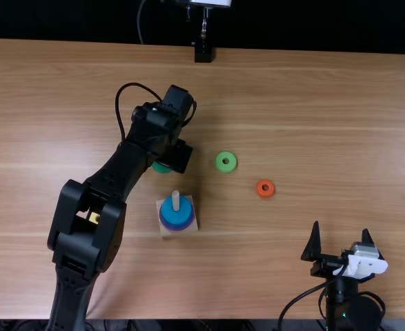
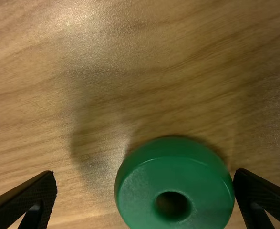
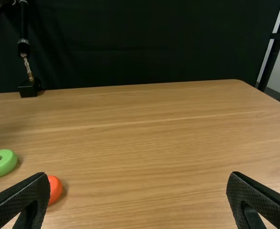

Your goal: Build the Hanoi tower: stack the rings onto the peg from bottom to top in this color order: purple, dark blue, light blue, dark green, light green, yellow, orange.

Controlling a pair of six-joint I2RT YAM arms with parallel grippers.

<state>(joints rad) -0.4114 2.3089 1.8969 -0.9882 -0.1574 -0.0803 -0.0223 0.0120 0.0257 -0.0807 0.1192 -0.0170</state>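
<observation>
My left gripper [image 1: 178,156] is above the dark green ring [image 1: 161,167], partly covering it. In the left wrist view the gripper [image 2: 146,175] is open around the dark green ring [image 2: 149,191], one finger very near its side. The wooden peg [image 1: 175,200] stands on its base [image 1: 168,232] with a blue ring [image 1: 177,215] above a purple ring [image 1: 188,225]. Light green ring [image 1: 225,162] and orange ring [image 1: 265,188] lie flat. Part of the yellow ring [image 1: 94,217] shows behind the left arm. At lower right, my right gripper [image 1: 341,236] is open; its wrist view shows the gripper [image 3: 138,175] holding nothing.
The left arm stretches over the table's left side, passing over the yellow ring and left of the peg base. A black stand [image 1: 203,52] is at the table's far edge. In the right wrist view, the light green ring [image 3: 1,164] lies beyond the orange ring [image 3: 55,189].
</observation>
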